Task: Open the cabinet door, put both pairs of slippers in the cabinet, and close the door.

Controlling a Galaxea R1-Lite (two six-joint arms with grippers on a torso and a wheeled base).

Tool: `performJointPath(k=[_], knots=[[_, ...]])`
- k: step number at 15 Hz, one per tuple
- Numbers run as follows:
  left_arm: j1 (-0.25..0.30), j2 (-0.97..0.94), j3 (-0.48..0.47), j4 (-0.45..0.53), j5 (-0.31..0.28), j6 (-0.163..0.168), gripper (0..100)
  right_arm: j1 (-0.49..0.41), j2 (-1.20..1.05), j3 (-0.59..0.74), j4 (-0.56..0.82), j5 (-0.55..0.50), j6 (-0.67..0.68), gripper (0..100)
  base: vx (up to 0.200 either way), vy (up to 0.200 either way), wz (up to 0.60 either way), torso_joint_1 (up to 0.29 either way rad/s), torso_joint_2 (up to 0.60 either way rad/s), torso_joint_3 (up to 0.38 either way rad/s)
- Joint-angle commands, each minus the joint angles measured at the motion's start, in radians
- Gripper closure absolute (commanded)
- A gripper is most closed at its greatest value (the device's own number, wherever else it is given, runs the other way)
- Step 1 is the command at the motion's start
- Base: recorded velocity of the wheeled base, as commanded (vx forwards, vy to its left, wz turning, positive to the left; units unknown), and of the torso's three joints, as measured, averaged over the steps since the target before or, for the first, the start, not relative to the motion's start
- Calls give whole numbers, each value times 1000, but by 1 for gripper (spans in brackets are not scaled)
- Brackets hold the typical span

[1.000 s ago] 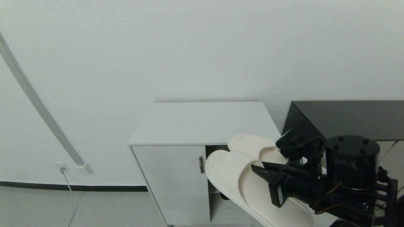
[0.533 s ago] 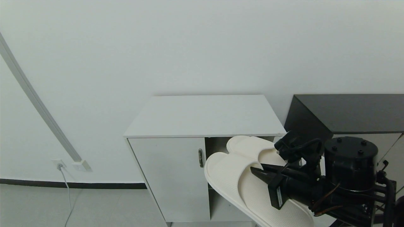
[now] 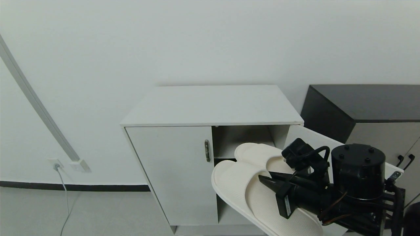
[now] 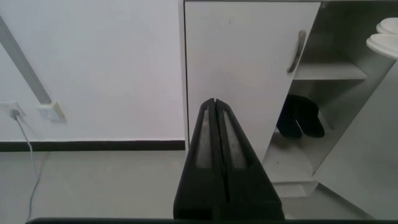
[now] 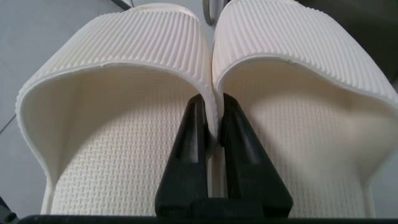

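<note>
Right gripper [image 5: 211,106]: clamping white slippers [image 3: 241,183] by their inner edges.
White slippers: hanging before the open cabinet [image 3: 210,105].
Left gripper [image 4: 215,102]: staying-free, fingers pressed together, holding nothing.
Dark slippers [image 4: 300,117]: sitting low inside cabinet.

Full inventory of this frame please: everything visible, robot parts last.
cabinet: 1, white, against the wall
left door: 1, white, shut
right door: 1, white, swung open
white slippers: 1 pair, held before the open side
dark slippers: 1 pair, black, inside, under the shelf
dark cabinet: 1, black top, right of the white one
wall outlet: 1, white, low on wall
cable: 1, grey, hanging from outlet
right gripper: black, shut on white slippers
left gripper: black, shut, empty, facing left door
</note>
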Motion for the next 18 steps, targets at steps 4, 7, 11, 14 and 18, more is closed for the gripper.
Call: performJointPath(k=[4, 7, 11, 14, 18], knots=[[0, 0, 0, 0, 0, 0, 100, 4, 2, 15, -36, 0, -1, 100, 0, 0, 0, -206, 529, 321], [0, 0, 0, 0, 0, 2, 100, 5, 4, 23, -36, 0, -1, 100, 0, 0, 0, -180, 502, 323], [0, 1, 0, 0, 0, 0, 100, 7, 5, 27, -37, 0, -1, 100, 0, 0, 0, -154, 481, 325], [0, 0, 0, 0, 0, 2, 100, 7, 5, 29, -37, 0, -1, 100, 0, 0, 0, -129, 470, 343], [0, 0, 0, 0, 1, 0, 100, 13, 7, 35, -37, 1, -1, 100, 0, 0, 0, -94, 452, 353]])
